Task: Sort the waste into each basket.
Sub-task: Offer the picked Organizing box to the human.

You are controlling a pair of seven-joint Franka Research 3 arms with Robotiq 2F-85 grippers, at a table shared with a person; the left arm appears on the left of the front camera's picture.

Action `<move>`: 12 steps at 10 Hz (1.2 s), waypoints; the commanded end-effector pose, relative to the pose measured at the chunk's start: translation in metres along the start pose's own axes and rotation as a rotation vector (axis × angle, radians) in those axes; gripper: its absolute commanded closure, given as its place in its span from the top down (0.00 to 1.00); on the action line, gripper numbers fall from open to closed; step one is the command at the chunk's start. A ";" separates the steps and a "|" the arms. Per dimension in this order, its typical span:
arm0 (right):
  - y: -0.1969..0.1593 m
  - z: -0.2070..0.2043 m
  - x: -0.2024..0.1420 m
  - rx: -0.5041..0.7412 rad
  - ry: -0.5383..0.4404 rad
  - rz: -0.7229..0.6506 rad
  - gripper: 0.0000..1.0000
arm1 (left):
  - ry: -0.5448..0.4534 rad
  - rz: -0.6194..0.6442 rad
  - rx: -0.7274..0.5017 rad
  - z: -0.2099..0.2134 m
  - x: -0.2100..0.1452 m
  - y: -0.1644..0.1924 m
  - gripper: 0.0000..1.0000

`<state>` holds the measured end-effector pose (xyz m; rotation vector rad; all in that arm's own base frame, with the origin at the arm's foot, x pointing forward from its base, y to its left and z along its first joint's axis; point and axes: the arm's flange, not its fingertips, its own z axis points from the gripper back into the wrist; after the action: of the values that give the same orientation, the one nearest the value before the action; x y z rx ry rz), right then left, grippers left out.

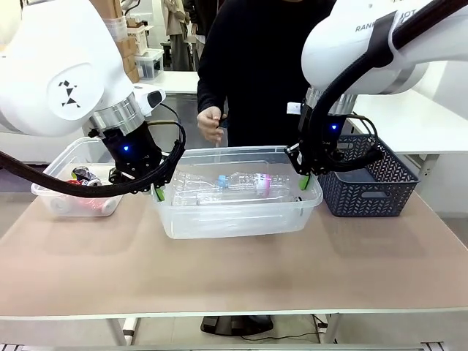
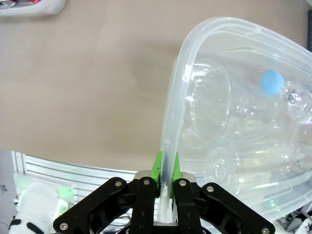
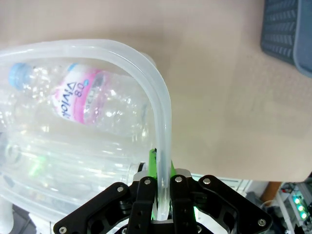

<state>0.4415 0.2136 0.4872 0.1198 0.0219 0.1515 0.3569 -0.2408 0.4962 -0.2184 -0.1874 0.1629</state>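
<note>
A large see-through tub (image 1: 234,152) stands in the middle of the table with clear plastic bottles (image 1: 241,183) lying in it. One bottle has a pink label (image 3: 83,95) and a blue cap (image 2: 271,81). My left gripper (image 1: 157,191) is shut on the tub's left rim (image 2: 168,146), the green pads pinching the wall. My right gripper (image 1: 303,179) is shut on the tub's right rim (image 3: 163,146) in the same way. I cannot tell whether the tub rests on the table or hangs just above it.
A smaller see-through tub (image 1: 45,191) with red cans (image 1: 86,177) sits at the left. A dark blue-grey lattice basket (image 1: 365,194) stands at the right. A person in black stands at the far side, one hand (image 1: 210,124) held above the big tub's back edge.
</note>
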 end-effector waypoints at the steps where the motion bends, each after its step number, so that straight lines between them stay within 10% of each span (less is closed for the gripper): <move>1: 0.000 0.000 -0.002 -0.003 0.000 0.007 0.04 | -0.023 -0.008 -0.009 0.008 0.004 0.001 0.06; 5: 0.000 0.000 0.000 0.000 0.000 0.000 0.04 | 0.000 0.000 0.000 0.000 0.000 0.000 0.06; 9: -0.006 0.011 0.108 0.007 0.002 0.032 0.04 | -0.095 -0.016 0.054 -0.026 0.119 -0.037 0.06; 12: -0.004 -0.008 0.112 0.034 0.009 0.032 0.04 | -0.045 0.067 0.050 -0.040 0.129 -0.036 0.06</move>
<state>0.5669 0.2176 0.4707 0.1374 0.0088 0.1442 0.5027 -0.2463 0.4741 -0.1452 -0.1965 0.1961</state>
